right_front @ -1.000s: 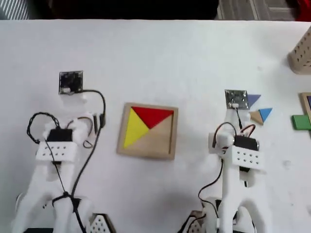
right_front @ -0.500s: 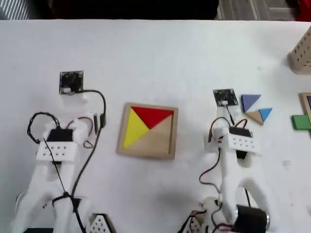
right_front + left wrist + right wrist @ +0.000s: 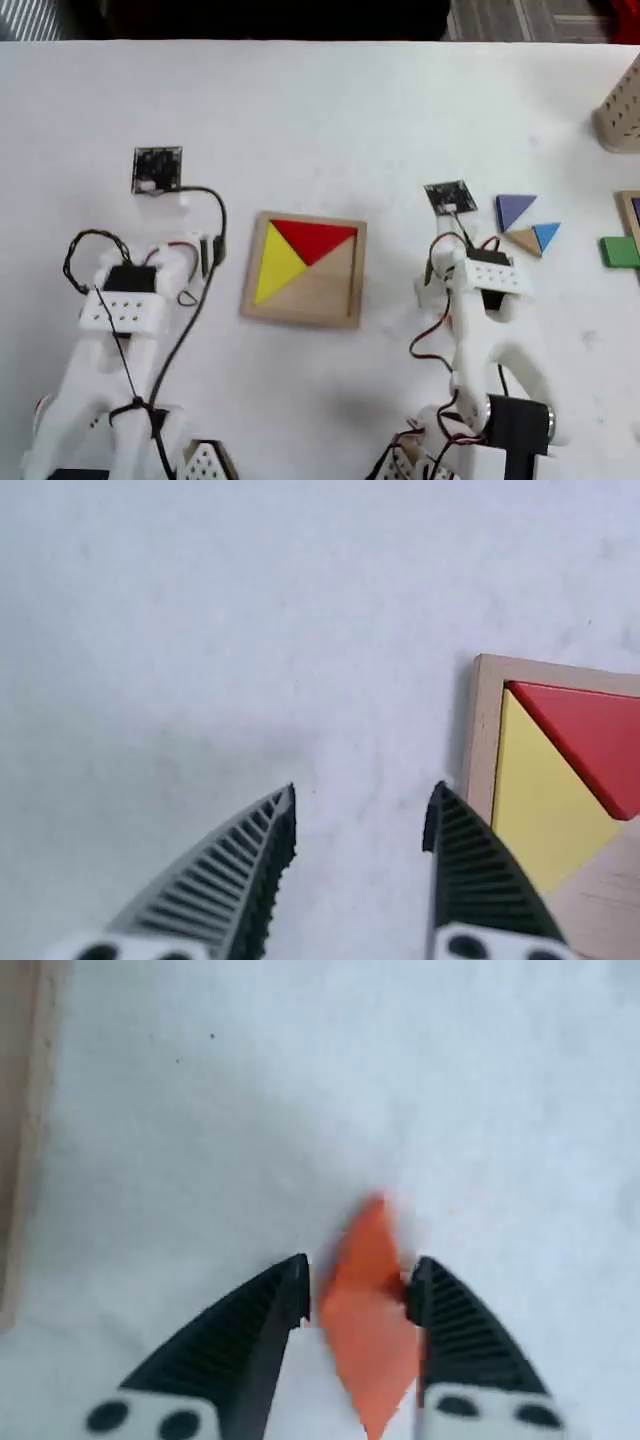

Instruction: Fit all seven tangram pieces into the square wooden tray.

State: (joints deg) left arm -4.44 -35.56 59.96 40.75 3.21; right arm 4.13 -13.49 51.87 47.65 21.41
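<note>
On the white table [image 3: 320, 110], between the two arms, the square wooden tray [image 3: 304, 269]. Holds a red triangle [image 3: 313, 240] against its far side and a yellow triangle [image 3: 277, 266] along its left side, the two meeting edge to edge; bare wood over the near right part.

Just beside the tray's left rim, over plain table, the left gripper [image 3: 363, 798], with fingers [image 3: 262, 865] spread wide and only the table surface between them.

To the right of the tray, the right gripper [image 3: 360, 1265], with fingers [image 3: 250, 1330] drawn narrow onto an orange piece [image 3: 366, 1340], one ribbed pad against each side edge. Pointed tip of that piece sticking out past the fingertips, over the table, apart from the tray's wooden rim.

Farther right on the table, a loose cluster: a purple triangle [image 3: 513, 210], a tan triangle [image 3: 524, 241] and a small blue triangle [image 3: 546, 235], tan and blue touching, purple just beside them. At the table's right edge, a green piece [image 3: 620, 250]; in the far right corner, a pale perforated block [image 3: 620, 115]
</note>
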